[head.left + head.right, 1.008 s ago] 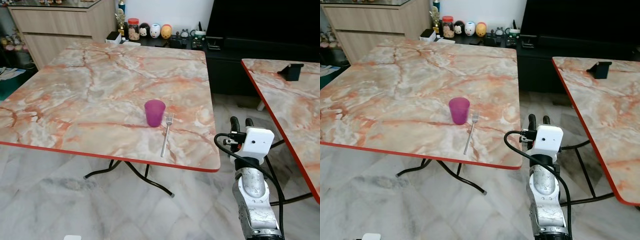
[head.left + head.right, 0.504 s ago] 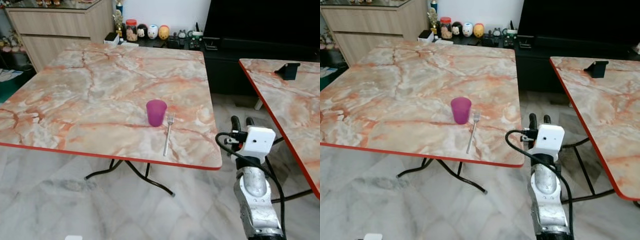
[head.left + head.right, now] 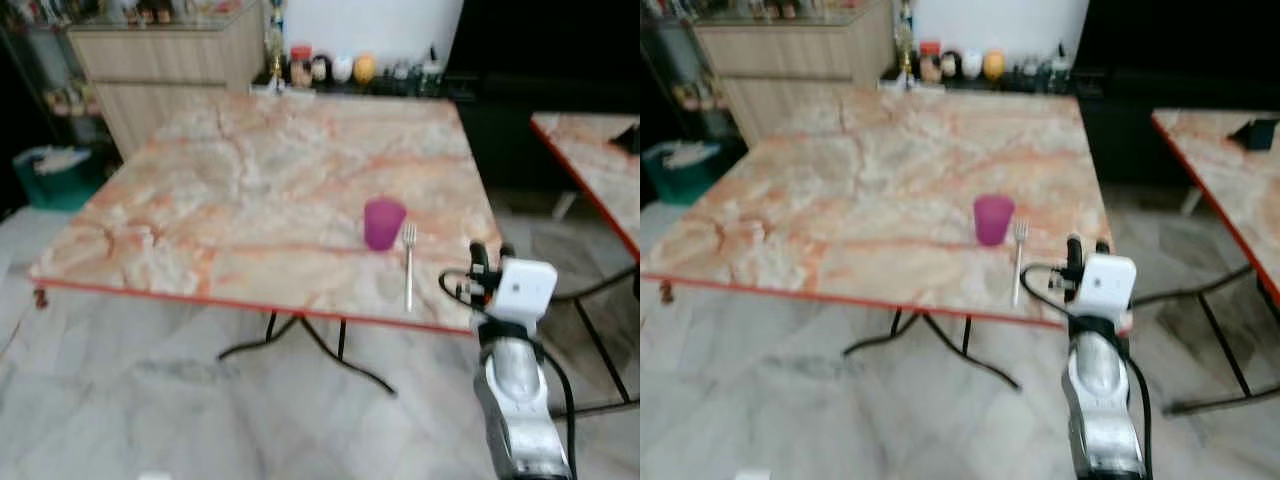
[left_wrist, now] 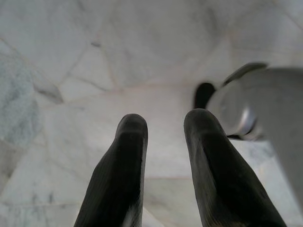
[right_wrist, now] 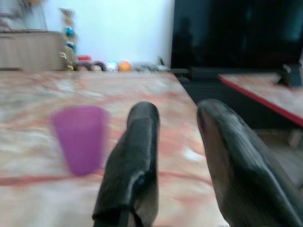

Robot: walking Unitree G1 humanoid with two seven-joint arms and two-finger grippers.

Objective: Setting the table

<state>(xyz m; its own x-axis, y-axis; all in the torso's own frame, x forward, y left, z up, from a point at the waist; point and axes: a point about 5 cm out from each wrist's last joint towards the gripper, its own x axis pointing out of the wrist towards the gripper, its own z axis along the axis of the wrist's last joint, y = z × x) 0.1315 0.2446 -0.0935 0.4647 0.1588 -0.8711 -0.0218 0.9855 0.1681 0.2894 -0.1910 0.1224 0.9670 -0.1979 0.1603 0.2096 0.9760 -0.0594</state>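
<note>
Right gripper, fingers parted and empty, hovers at the marble table's near right corner beside the silver metal fork and purple plastic cup (blurry frames), risking a knock-over if it swings inward.

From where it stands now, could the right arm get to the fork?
Probably yes: the open right gripper is raised at the table's near edge, and the fork lies just to its left with nothing between; the cup stands to its left.

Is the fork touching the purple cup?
Apart. In the left eye view a strip of tabletop shows between the cup and the fork, which lies just to the cup's right on the table.
</note>
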